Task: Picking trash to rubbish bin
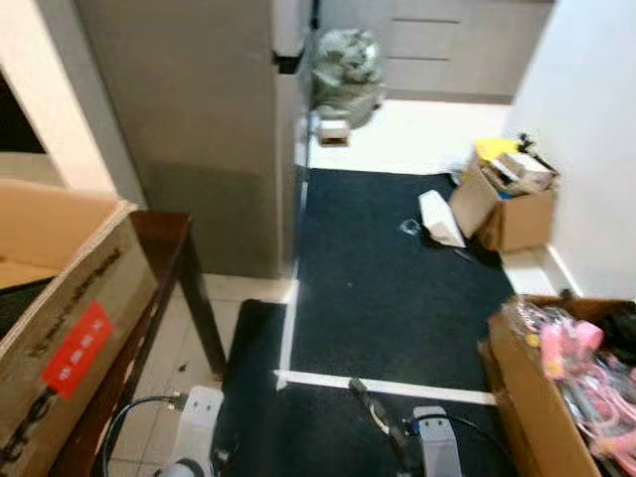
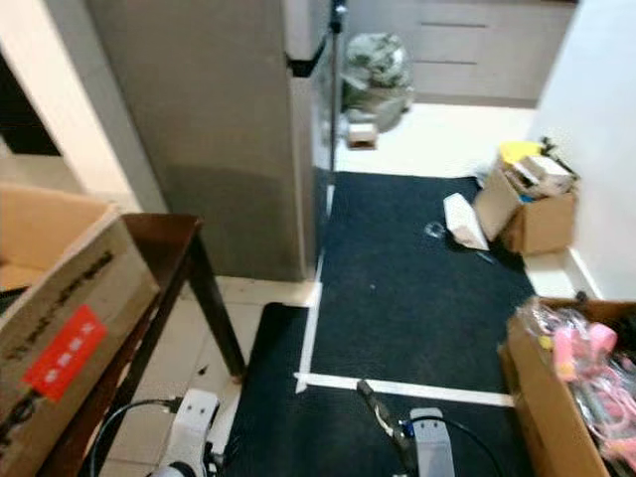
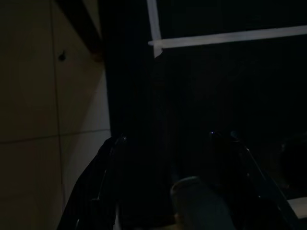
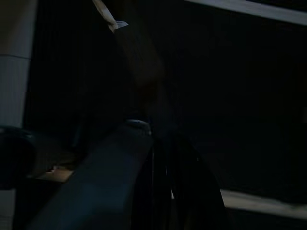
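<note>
- Fridge (image 1: pixel 214 119) stands at eleven o'clock, a full bag (image 1: pixel 348 75) behind it at twelve.
- Open box (image 1: pixel 512 204) at two o'clock, against the wall.
- Table (image 1: pixel 164 258) at nine, carton (image 1: pixel 60 318) on it.
- Box (image 1: pixel 556 388) at four.

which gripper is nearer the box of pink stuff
Right. The right gripper hangs low just left of the box; the left gripper hangs farther left, by the table leg.

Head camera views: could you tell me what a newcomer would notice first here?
Probably the dark carpet running up the hallway, with a white piece of trash lying on it beside an open cardboard box of clutter at the right wall. Farther back, a stuffed grey-green bag sits on the pale floor beside a tall grey cabinet.
</note>
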Controlling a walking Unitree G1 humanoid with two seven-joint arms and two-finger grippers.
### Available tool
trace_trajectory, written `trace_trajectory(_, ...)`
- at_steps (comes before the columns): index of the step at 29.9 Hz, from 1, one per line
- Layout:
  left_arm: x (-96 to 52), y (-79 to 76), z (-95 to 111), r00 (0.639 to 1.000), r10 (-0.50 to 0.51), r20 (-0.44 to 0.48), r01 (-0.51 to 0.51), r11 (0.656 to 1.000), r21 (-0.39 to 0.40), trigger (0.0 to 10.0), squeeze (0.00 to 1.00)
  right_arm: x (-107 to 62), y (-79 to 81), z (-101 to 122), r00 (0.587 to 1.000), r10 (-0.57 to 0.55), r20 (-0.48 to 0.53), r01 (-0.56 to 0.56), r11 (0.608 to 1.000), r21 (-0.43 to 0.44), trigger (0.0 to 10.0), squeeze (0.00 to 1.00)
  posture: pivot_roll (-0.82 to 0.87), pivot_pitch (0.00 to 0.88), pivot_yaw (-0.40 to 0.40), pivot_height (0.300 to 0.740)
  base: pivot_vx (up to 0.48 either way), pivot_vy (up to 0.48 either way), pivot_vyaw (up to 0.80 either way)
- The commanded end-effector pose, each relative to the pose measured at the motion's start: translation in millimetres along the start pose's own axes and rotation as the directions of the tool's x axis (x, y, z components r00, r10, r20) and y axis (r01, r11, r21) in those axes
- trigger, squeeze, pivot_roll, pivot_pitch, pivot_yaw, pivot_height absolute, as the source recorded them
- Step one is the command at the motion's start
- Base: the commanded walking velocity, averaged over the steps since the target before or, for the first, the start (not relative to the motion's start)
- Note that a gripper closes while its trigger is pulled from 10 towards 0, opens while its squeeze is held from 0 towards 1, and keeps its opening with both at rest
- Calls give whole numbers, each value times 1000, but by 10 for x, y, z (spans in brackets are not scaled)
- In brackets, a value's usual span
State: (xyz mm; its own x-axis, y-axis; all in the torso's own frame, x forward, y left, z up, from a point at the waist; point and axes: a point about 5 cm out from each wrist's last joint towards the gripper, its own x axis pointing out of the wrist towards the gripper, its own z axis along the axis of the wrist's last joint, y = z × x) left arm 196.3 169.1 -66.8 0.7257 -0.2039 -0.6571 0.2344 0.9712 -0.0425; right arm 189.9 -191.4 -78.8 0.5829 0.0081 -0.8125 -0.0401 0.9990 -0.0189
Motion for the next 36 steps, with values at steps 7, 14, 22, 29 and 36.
trace_trajectory(7,-30,41,-47,1000,9,-14,-9,1000,15,10000,0,-13,0,-87,1000,3,-28,-4,1000,-8,10000,0,-34,95,2,740,0,0,800)
trace_trajectory(14,-36,32,-60,1000,8,-12,-8,1000,11,10000,0,-23,-43,-120,999,-30,-36,32,998,49,10000,0,-34,100,3,740,0,0,457)
trace_trajectory(22,-30,16,-38,1000,-11,-4,12,1000,28,10000,0,-24,-43,-123,999,-23,-36,25,999,41,10000,0,-36,106,4,740,0,-93,0)
trace_trajectory(29,-30,15,-44,1000,-10,-7,10,1000,23,10000,0,-22,-35,-115,999,-24,-32,25,999,47,10000,0,-38,109,5,740,0,-480,0)
trace_trajectory(36,-28,22,-39,1000,-3,-8,3,1000,17,10000,0,-21,-36,-111,999,-24,-32,26,998,49,10000,0,-37,114,3,740,0,-468,0)
